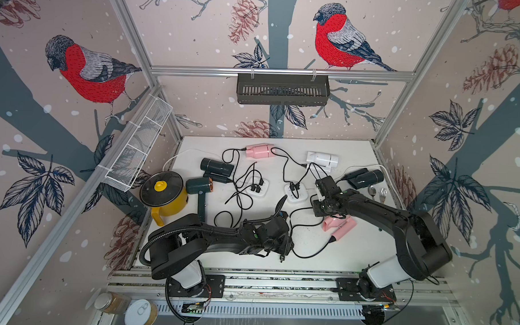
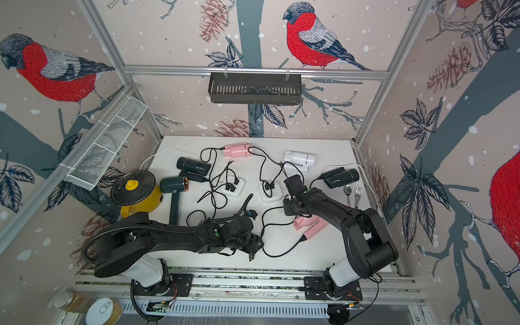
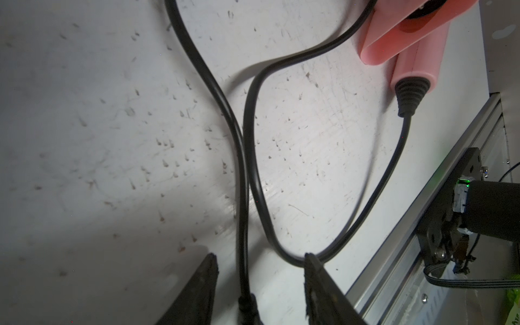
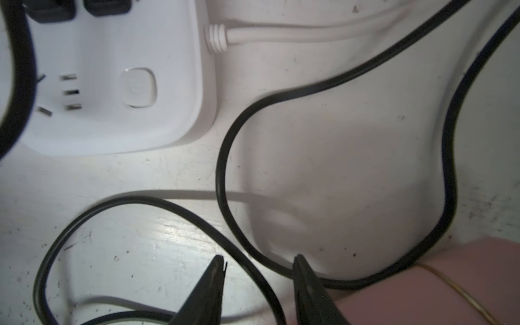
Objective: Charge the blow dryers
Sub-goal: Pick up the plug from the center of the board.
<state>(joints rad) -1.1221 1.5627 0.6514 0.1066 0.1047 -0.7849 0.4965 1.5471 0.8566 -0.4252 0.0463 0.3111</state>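
Top views, both: white scuffed table (image 1: pixel 353 255). Black slotted metal basket (image 1: pixel 282 89) hangs on back rail, white wire-mesh basket (image 1: pixel 137 150) on side wall; contents not visible. Yellow pot (image 1: pixel 174 206) has glossy round black lid (image 1: pixel 149 192) on, inside hidden. Six plastic blow dryers (image 1: pixel 323 160) lie spread over table, thin black cords (image 1: pixel 236 195) tangled btwn them round two square white power strips (image 1: pixel 296 195). Left gripper (image 3: pixel 260 257): jaws part-way apart, cord (image 3: pixel 243 197) running between, not clamped. Right gripper (image 4: pixel 259 257): same, astride a cord loop (image 4: pixel 225 168).
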